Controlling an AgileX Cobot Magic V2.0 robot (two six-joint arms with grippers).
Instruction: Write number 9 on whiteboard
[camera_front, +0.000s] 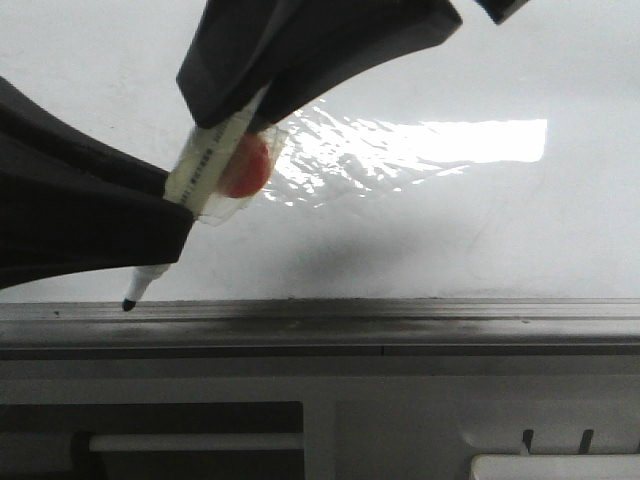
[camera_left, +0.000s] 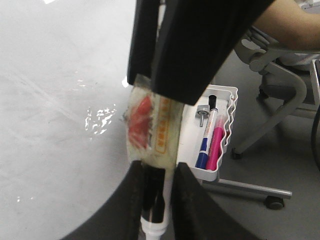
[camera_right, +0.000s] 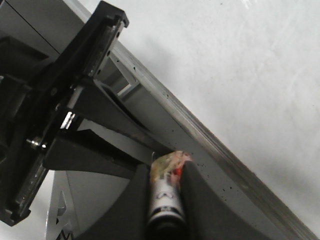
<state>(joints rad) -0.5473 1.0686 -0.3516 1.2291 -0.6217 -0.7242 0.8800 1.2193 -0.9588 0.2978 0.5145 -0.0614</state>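
1. Glossy white whiteboard (camera_front: 480, 230) with a bright glare patch fills the background of the front view. A grey metal edge rail (camera_front: 400, 325) runs along its near side, and grey-white moulded plastic furniture (camera_front: 400, 400) with dark slots sits below that.
2. Coming in from the left side, the left gripper (camera_front: 175, 215) reaches low across the board's near edge.
3. Its jaws are pinched on the lower, black part of a white-barrelled marker pen (camera_front: 205, 165). In the left wrist view the dark fingers (camera_left: 132, 200) press the barrel from both sides, just above the pen's white nose.
4. Reaching down from above, the right gripper (camera_front: 235, 110) has its jaws clamped on the upper end of the same pen.
5. Between the two grips, the barrel carries a wrap of clear tape with a red-orange patch (camera_front: 245, 165).
6. The pen is tilted, with its black tip (camera_front: 130, 303) lowest, right at the line where board meets rail. Whether the tip touches cannot be told.
7. Beyond the board, the left wrist view shows a white wavy-edged tray (camera_left: 227, 95) holding a blue marker (camera_left: 206, 140) and a pink marker (camera_left: 216, 145).
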